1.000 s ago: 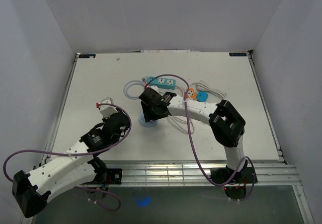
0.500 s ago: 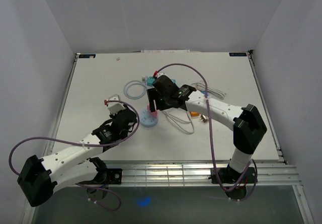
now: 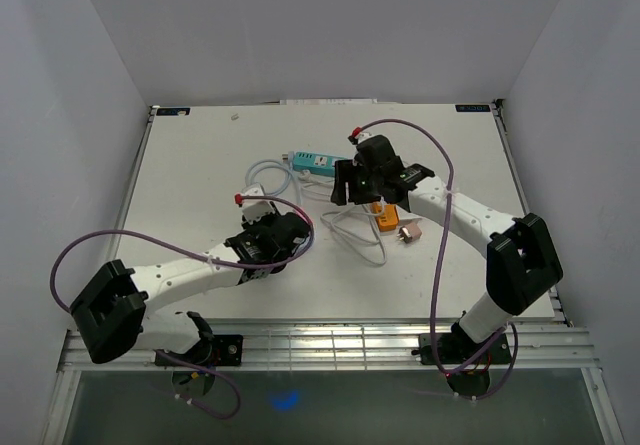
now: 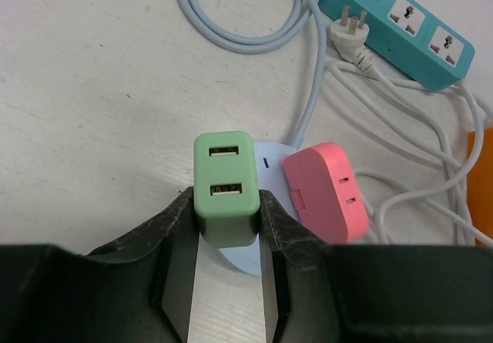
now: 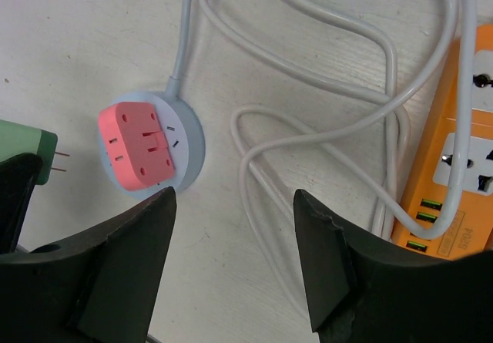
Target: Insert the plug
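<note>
Your left tool (image 4: 225, 204) is clamped on the green plug (image 4: 223, 185), one finger on each flat side, low over the white counter (image 4: 92, 89). From the right wrist camera, the plug's two metal prongs point sideways toward the round socket (image 5: 192, 142), with a gap between them. They are not in any slot yet.

Just to the right, the round socket lies flat, and a pink adapter (image 5: 139, 146) already fills its middle. Open slots show on the pale rim beside the adapter.

- Turn the plug so the prongs face straight down.
- Line them up with a free pair of slots.
- Keep the green body clear of the pink one, or it will probably jam against it.
- Press slowly, because the light base looks likely to slide.

Further right, loose white cables (image 5: 243, 166) loop across the counter. Your right tool (image 5: 233, 204) hangs above them, fingers apart and holding nothing. It could steady the socket's rim. An orange power strip (image 5: 420, 208) lies at the far right.
</note>
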### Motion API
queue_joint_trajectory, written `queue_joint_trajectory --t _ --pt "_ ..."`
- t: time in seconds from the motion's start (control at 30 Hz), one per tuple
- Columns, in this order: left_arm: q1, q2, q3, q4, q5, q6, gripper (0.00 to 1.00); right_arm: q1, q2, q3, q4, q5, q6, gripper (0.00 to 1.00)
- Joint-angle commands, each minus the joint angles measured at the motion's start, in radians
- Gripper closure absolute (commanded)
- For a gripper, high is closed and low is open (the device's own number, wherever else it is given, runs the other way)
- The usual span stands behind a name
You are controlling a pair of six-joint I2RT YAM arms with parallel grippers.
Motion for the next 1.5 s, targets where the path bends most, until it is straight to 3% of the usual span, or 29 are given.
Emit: queue_joint_trajectory --t 0.0,0.17,0.5,0.67,1.47 --pt "-0.045 0.040 0.039 -0.021 -0.130 -0.069 1.00 -0.036 -0.041 -0.064 0.099 -0.101 -0.032 0.32" --pt "-0.129 0.106 0.053 -0.022 -0.276 -0.083 1.00 -0.081 -0.060 -0.132 0.166 -0.132 -0.054 0.33" --pt "-0.172 0.229 0.108 -0.076 -0.391 -0.129 1.00 -0.147 -0.096 -0.235 0.279 -0.214 -0.074 0.34" --pt "-0.172 0.283 0.132 -0.151 -0.413 -0.233 1.00 -0.158 -0.112 -0.276 0.324 -0.244 -0.066 0.33" --pt "-0.172 0.462 0.246 -0.266 -0.430 -0.373 1.00 -0.181 -0.118 -0.296 0.374 -0.281 -0.061 0.34"
